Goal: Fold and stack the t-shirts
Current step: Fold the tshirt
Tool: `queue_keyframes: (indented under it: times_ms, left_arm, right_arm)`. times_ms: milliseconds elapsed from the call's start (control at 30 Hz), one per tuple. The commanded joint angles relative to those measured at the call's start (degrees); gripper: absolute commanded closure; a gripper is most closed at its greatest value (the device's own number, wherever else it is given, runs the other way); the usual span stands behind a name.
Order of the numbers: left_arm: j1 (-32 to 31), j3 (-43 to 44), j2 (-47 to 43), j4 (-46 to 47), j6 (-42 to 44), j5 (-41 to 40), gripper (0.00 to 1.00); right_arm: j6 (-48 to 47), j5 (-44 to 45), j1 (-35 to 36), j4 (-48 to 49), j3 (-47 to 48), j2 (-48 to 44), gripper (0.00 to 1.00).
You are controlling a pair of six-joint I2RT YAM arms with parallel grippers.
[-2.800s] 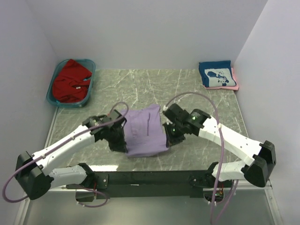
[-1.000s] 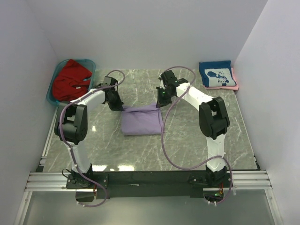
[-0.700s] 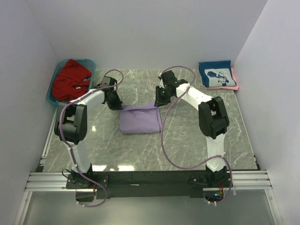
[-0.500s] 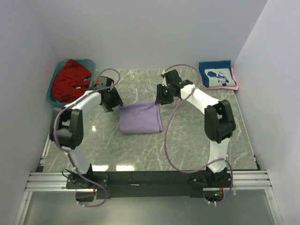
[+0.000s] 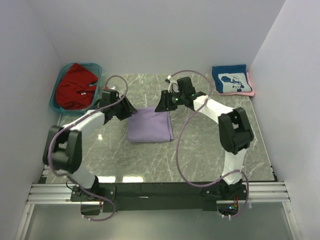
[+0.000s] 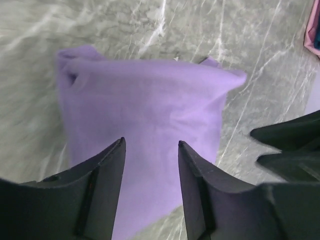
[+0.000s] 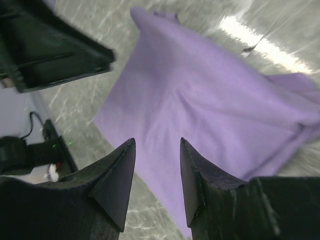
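The folded purple shirt [image 5: 150,125] lies flat near the middle of the bench [image 5: 205,145], a rectangle with bare stone on all four sides. The widest bare strip runs along the right side, toward the right wall. The left pincer [image 5: 128,108] hangs at the shirt's far-left corner and the right pincer [image 5: 161,103] at its far-right corner. Both are released: in each wrist view the fingers stand apart with the cloth visible through the gap. White walls close the bench on the left, far and right sides. A teal tub [image 5: 96,95] holding the red shirt [image 5: 75,85] occupies the far-left corner, near the left arm. The navy shirt [image 5: 230,80] lies folded on the pink shirt [image 5: 251,86] in the far-right corner, well apart from both pincers.
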Motion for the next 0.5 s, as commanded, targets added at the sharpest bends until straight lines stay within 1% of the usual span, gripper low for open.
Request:
queue_keyframes:
  times_ms: [0,33,67,100,133,167,200,267,300,367,400,467]
  left_arm:
    - [0.03,2.38,6.44,12.8,-2.72,8.12,0.49]
    - [0.2,3.35,7.94,14.12,-3.16,8.64,0.49]
    - [0.46,4.41,11.35,15.09,-3.43,10.13,0.49]
    - [0.99,6.25,13.29,17.19,-3.86,11.36,0.48]
    - [2.21,7.13,15.14,18.17,-4.91,12.5,0.48]
    - [2.83,7.84,18.9,18.87,-5.53,13.82,0.48]
    - [3.53,9.06,20.68,20.19,-6.15,14.62,0.48]
    - [5.38,9.87,25.24,21.69,-7.47,16.11,0.47]
    - [5.91,9.87,26.31,23.26,-7.91,16.47,0.47]
    - [7.05,10.04,29.2,23.89,-8.7,16.91,0.46]
    - [7.32,10.04,29.83,24.15,-8.79,17.35,0.45]
    - [7.76,9.78,31.15,24.51,-8.7,17.09,0.43]
  right_arm:
    - [2.22,-9.59,-0.56,7.65,3.6,6.14,0.52]
    - [3.28,-9.85,-0.73,8.54,4.41,7.65,0.52]
    - [4.25,-11.68,-1.0,9.59,5.2,9.23,0.52]
    - [6.6,-12.4,-1.7,10.47,7.21,12.72,0.52]
    - [7.85,-13.1,-2.14,12.31,8.27,14.5,0.52]
    - [9.43,-14.07,-2.49,13.54,9.06,16.17,0.52]
    - [12.4,-14.51,-3.02,15.64,10.72,19.32,0.52]
    - [15.58,-14.86,-4.25,18.98,12.58,22.06,0.52]
    - [20.12,-15.04,-4.77,21.01,12.76,24.25,0.52]
    - [25.32,-15.83,-6.26,25.05,12.94,26.37,0.52]
    - [30.05,-15.66,-6.71,29.07,12.42,27.95,0.53]
    - [33.25,-15.48,-7.76,31.3,12.06,29.19,0.53]
